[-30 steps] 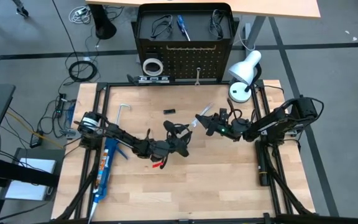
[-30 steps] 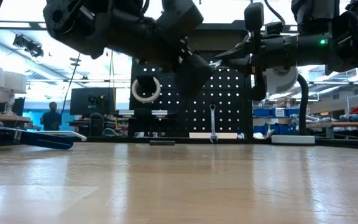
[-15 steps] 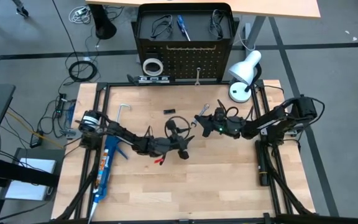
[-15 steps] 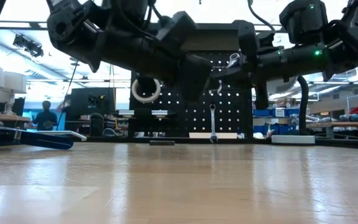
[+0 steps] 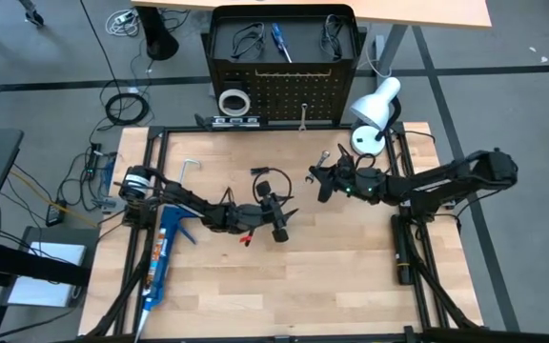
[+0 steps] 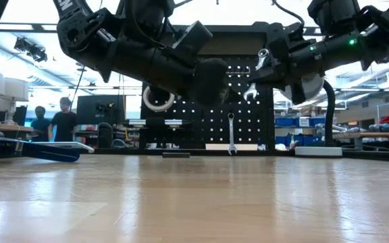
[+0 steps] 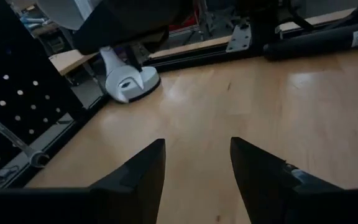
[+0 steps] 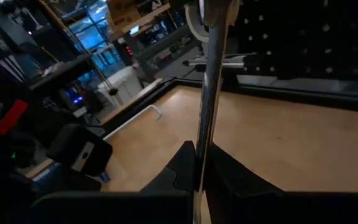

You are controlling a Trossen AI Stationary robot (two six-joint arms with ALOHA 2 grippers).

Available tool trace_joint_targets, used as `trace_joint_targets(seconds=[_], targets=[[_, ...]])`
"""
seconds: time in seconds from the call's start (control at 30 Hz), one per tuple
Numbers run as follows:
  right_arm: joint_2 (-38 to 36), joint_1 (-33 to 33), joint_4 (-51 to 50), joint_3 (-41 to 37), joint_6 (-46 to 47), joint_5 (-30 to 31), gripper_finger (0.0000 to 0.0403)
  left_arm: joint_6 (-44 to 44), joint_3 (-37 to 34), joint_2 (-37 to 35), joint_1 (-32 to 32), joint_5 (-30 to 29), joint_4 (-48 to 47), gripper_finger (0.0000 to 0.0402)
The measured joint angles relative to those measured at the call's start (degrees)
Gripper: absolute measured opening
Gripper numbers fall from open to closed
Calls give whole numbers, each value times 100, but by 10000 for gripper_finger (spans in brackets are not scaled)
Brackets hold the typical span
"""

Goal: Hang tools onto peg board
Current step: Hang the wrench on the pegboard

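Observation:
The peg board (image 5: 284,95) stands upright at the table's far edge. A white tape ring (image 5: 233,100) and a silver wrench (image 5: 303,116) hang on it. A blue-handled screwdriver (image 5: 279,40) and black wire loops (image 5: 246,40) lie on its top shelf. My right gripper (image 5: 320,176) is over the table's middle right and is shut on a second silver wrench (image 6: 256,74). My left gripper (image 7: 197,146) hovers open over the table's middle (image 5: 284,227) with nothing between its fingers. A black strip (image 5: 260,170) lies on the table. My right gripper pinches the wrench's shaft (image 8: 204,134) between its two fingers. The fingers come about level from the table's right side and lie across the shaft. The wrench stands steeply tilted, its ring end (image 6: 263,54) up and its open end (image 6: 250,93) down, lifted clear of the table.
A white desk lamp (image 5: 375,110) stands at the far right corner, close behind my right arm. A blue caulking gun (image 5: 165,252) and a bent metal key (image 5: 189,171) lie at the left. A small red item (image 5: 246,238) is fixed to my left arm.
My right gripper has drawn back toward the table's right and far edges with the wrench and has rolled. The wrench has swung from lying nearly level to standing steeply. My left gripper has rolled about its own line and sunk a little, staying open.

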Motion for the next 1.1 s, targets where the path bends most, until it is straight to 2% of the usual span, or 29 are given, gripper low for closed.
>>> trace_joint_targets(seconds=[0.17,0.23,0.4,0.5,0.73,0.9,1.1], targets=[[-445,-94,-557,0,-480,-46,21,-382,0,-3,108,185,45,188],[-548,-156,-762,0,-732,-357,21,-706,0,-3,245,600,59,188],[-601,-199,-1144,0,-989,-1596,28,-1215,0,-3,624,2205,222,188],[-573,-132,-1513,0,-1093,-2001,25,-1336,4,-3,759,2506,291,188],[-561,145,-2496,0,-1203,-2129,26,-1483,4,-3,891,2813,413,188],[-553,533,-2356,0,-1520,-2246,22,-1526,7,-3,967,3068,810,188],[-484,831,-1665,0,-1818,-1934,27,-1763,260,-3,1005,3527,872,188]])
